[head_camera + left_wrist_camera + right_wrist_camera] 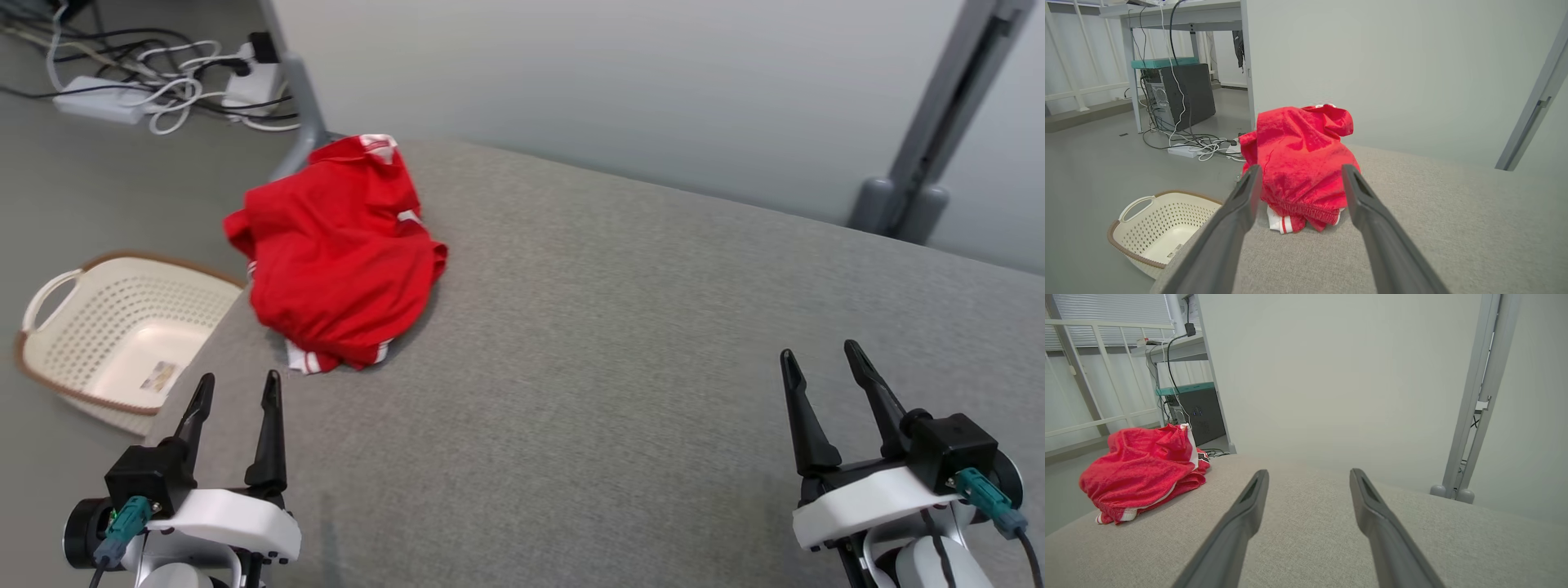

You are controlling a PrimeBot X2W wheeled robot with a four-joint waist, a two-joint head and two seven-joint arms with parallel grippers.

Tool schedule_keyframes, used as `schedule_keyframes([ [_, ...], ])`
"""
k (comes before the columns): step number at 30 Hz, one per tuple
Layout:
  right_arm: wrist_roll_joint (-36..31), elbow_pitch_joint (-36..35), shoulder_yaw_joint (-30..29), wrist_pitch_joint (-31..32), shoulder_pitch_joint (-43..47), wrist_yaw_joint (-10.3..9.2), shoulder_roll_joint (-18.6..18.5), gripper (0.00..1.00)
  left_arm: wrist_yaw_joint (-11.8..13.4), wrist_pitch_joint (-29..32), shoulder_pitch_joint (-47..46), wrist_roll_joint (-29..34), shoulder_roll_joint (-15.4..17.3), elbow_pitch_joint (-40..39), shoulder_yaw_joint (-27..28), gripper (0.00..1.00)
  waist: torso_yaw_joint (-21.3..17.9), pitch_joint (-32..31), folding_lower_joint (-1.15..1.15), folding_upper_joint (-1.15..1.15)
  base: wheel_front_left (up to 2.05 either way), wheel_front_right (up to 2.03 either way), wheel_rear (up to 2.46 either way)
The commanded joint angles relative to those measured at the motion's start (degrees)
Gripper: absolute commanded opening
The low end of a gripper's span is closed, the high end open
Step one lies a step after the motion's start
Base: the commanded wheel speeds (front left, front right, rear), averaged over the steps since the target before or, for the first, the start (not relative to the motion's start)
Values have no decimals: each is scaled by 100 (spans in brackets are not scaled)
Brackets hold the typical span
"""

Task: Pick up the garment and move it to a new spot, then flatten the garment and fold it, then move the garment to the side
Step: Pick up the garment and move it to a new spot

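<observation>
Hovering with left jaws and right jaws spread wide and empty, I am facing a crumpled, white-trimmed red mesh garment [339, 253] heaped at the far-left corner of the grey woven-fabric tabletop [637, 343]; a cream perforated plastic basket [122, 302] is sitting on the floor [82, 188] beside it.

The garment [339, 261] lies on the table [612, 327], ahead of the left gripper [238, 382] and slightly to its right, apart from its fingertips. From the right gripper [819, 349] it lies ahead and far to the left. The basket [90, 327] stands on the floor just left of the left gripper, beside the table's edge. Cables [175, 90] lie on the floor beyond the garment, with a computer [1184, 96] behind them under a desk [1180, 14]. A post [922, 163] rises behind the table, ahead of the right gripper.
</observation>
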Motion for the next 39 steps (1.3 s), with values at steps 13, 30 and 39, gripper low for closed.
schedule_keyframes([
  [13, -62, -37, 108, -28, -85, 8, -23, 100, -25, -1, -129, -8, -27, 33, 168, 100, 430, 66, 0, 0, 0, 0, 0],
  [30, -236, -76, 185, -28, -265, 8, -31, 100, -77, -1, -414, -126, -64, 179, 236, 100, 204, 408, 0, 0, 0, 0, 0],
  [39, -347, -97, 404, 31, -713, 6, -232, 100, -178, -1, -1561, -355, 107, 1017, 236, 100, -376, 1167, 0, 0, 0, 0, 0],
])
